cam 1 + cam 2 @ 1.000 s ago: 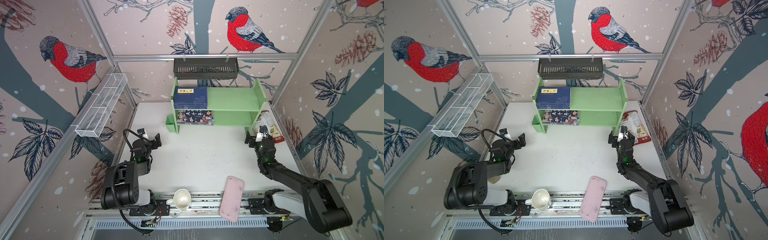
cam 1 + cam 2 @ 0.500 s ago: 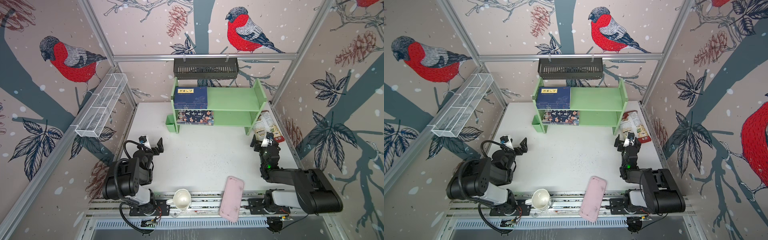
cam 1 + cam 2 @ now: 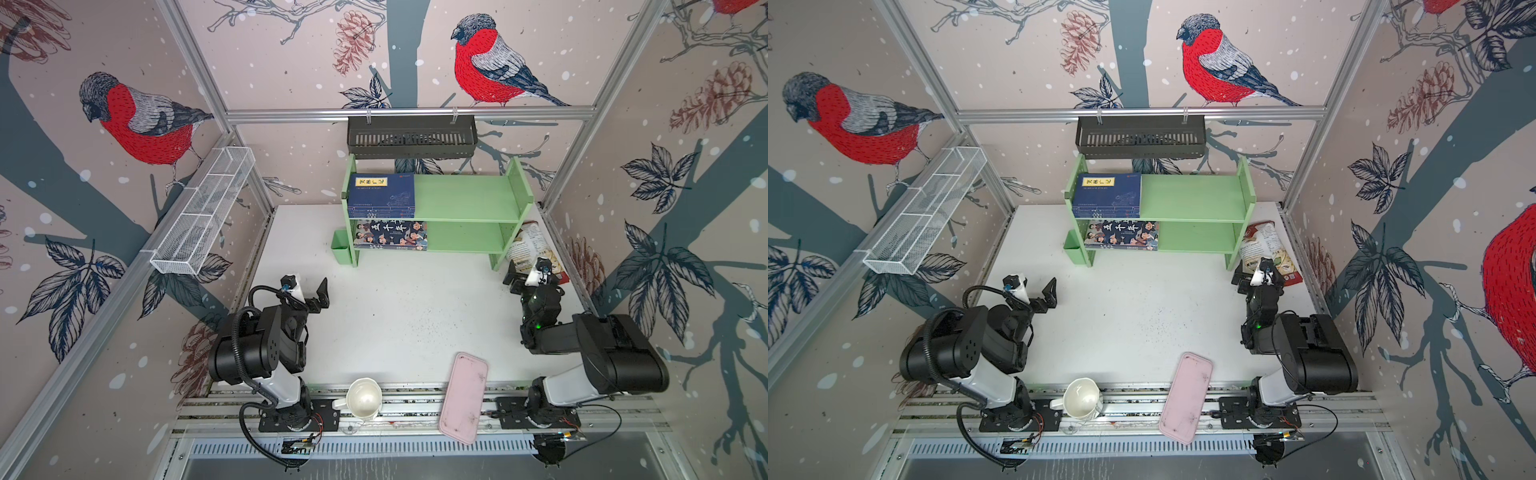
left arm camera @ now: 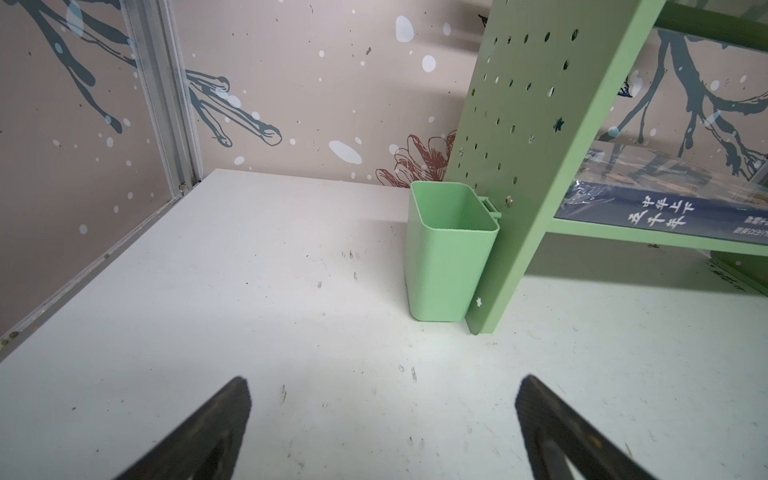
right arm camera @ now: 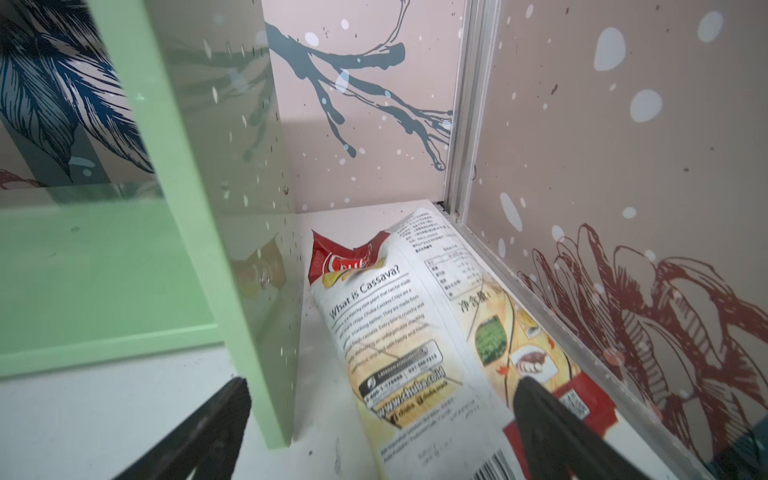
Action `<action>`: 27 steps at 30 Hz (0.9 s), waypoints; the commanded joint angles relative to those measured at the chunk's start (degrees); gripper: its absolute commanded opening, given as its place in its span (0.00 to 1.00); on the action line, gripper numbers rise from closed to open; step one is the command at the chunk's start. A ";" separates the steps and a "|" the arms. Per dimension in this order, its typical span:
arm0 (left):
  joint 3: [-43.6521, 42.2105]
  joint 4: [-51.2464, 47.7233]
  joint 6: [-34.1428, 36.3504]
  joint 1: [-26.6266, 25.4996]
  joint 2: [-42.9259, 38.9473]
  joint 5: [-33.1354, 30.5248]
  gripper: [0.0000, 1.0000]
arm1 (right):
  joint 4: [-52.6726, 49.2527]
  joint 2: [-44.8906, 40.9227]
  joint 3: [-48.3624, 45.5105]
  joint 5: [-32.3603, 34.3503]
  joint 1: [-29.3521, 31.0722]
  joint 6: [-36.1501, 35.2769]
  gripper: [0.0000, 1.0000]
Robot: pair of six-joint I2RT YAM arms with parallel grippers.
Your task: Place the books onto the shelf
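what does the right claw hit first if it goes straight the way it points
The right claw would probably meet the snack bag first; the shelf stands close beside that line.

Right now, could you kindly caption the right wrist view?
Open right tool facing a snack bag lying beside the green shelf.

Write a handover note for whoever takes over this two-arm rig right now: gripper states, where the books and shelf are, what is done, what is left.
Left gripper: open, empty, above the white table.
Right gripper: open, empty, by the printed snack bag.
Light green two-tier wooden shelf: at the back of the table.
Stack of navy-blue paperbacks with a yellow label: flat on the top tier, left end.
Larger book with cartoon figures: flat on the lower tier, left end.
Done: every book in view is on the shelf.
Left: nothing visible; no book lies on the table.
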 commanded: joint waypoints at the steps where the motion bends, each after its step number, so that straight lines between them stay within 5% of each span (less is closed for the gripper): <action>1: 1.04 4.84 1.31 -0.33 -0.53 0.60 0.99 | -4.73 -0.04 0.56 -4.69 -0.26 1.19 1.00; 27: 2.84 0.93 2.88 -0.59 -1.04 3.86 0.99 | -4.96 0.00 0.65 -2.22 0.92 0.58 1.00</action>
